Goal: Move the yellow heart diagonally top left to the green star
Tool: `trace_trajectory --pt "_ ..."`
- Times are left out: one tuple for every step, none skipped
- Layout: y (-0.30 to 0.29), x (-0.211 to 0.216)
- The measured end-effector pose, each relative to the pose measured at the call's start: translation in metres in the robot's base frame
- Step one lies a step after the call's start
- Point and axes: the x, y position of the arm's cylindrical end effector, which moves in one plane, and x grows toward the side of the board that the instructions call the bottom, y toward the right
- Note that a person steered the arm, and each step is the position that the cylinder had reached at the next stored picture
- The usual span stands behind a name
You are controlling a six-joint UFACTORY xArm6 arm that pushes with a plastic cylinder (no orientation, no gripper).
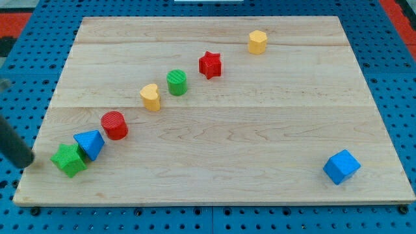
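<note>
The yellow heart [151, 97] stands on the wooden board [260, 130], left of centre. The green star [69, 159] lies near the board's bottom left corner, touching the blue triangular block [90, 143] on its upper right. My rod comes in from the view's left edge and my tip [28, 162] rests at the board's left edge, just left of the green star. The tip is far below and left of the yellow heart.
A red cylinder [114, 125] stands between the heart and the blue triangular block. A green cylinder [177, 82], a red star [210, 65] and a yellow hexagonal block [257, 41] run up to the right. A blue cube [341, 166] sits at the bottom right.
</note>
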Motion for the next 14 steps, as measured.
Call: trace_trajectory --pt "0.008 0.013" --pt "0.046 0.013" --pt "0.061 0.008" --pt "0.074 -0.009" --pt "0.08 -0.031" --pt "0.088 -0.048" --pt "0.112 -0.065" --pt "0.138 -0.083" --pt "0.16 -0.107" --pt "0.191 -0.126" --pt "0.234 -0.137" --pt "0.254 -0.139" --pt "0.181 -0.139" --pt "0.106 -0.113"
